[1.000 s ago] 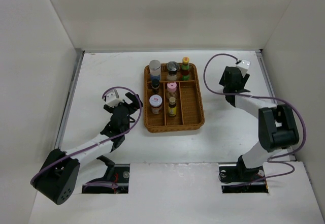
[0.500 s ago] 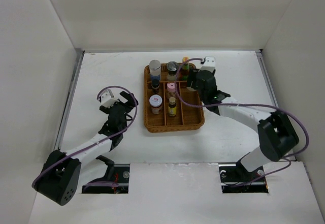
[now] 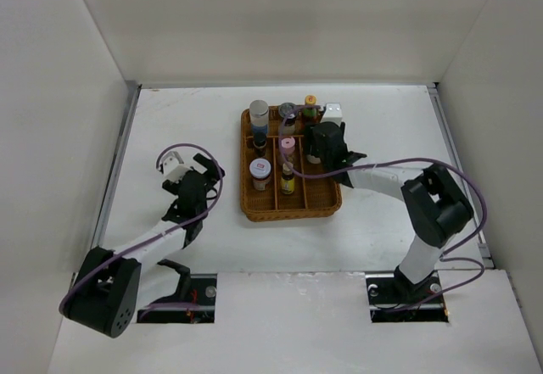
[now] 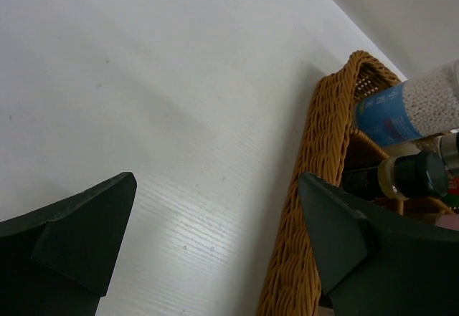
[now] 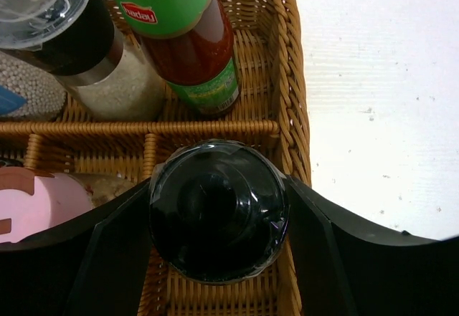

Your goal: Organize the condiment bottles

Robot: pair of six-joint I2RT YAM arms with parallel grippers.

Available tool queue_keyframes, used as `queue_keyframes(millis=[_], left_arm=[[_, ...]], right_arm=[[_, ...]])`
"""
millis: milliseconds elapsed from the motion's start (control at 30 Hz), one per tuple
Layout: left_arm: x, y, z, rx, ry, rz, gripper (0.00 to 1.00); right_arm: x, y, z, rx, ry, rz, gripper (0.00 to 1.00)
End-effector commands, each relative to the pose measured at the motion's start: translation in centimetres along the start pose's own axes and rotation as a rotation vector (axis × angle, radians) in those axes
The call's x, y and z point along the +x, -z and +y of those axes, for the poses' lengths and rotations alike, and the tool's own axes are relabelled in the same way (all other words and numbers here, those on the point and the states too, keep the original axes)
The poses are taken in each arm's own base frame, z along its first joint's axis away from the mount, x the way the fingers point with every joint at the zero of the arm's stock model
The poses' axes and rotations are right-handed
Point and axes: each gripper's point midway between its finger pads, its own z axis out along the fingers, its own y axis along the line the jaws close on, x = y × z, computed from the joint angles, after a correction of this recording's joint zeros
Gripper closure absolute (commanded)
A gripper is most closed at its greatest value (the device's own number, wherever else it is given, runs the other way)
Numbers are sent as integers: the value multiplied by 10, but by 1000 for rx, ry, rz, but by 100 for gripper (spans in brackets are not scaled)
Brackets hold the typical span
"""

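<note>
- Top view: my left gripper (image 3: 206, 169) hangs over the bare table (image 3: 170, 120), left of the woven tray (image 3: 293, 215). My right gripper (image 3: 322, 147) is low over the tray's right-hand compartment. The other condiment bottles stand in the tray, among them a red-green bottle (image 3: 310, 108) with a yellow cap at the back, a pink-capped bottle (image 3: 288, 147) and a white-lidded jar (image 3: 260, 170)
- Left wrist: the fingers (image 4: 79, 237) are spread wide with nothing between them, only table. The tray's rim is just beside the right finger. Behind it I see a blue-label bottle (image 4: 391, 112), its print too blurred to read
- Right wrist: both fingers (image 5: 107, 259) press the sides of a black-capped bottle (image 5: 215, 212), clamped on it just in front of the cross divider. On the red-green bottle's green band sits a red badge with white lettering that I cannot read
</note>
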Motion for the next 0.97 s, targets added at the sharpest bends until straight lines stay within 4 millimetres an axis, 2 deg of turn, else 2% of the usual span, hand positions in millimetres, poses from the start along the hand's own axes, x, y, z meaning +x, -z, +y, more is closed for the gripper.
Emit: queue_keyframes(millis=[0, 100, 133, 300, 367, 467, 533, 733, 833, 933], left_arm=[[-5, -4, -7, -2, 25, 2, 0], [2, -8, -4, -43, -8, 29, 0], [5, -9, -6, -45, -12, 41, 0], [8, -12, -14, -54, -37, 72, 0], [4, -10, -16, -60, -41, 70, 0], [-4, -8, -19, -59, -36, 58, 0], [-9, -6, -22, -55, -34, 52, 0], [-30, 7, -35, -39, -30, 24, 0], [-40, 11, -33, -57, -34, -4, 0], [-46, 10, -27, -90, -49, -10, 0]], right_arm=[[-43, -1, 17, -37, -77, -126, 25], [-51, 6, 14, -37, -87, -139, 5], [-56, 11, 13, -40, -93, -148, 1], [-87, 45, 2, -42, -142, -206, 0], [-99, 64, -8, -37, -182, -244, 0], [-106, 91, -32, 7, -262, -300, 0], [-103, 107, -47, 25, -317, -328, 0], [-74, 153, -87, 26, -466, -385, 0], [-56, 165, -100, 24, -517, -398, 5], [-35, 167, -112, 43, -539, -393, 13]])
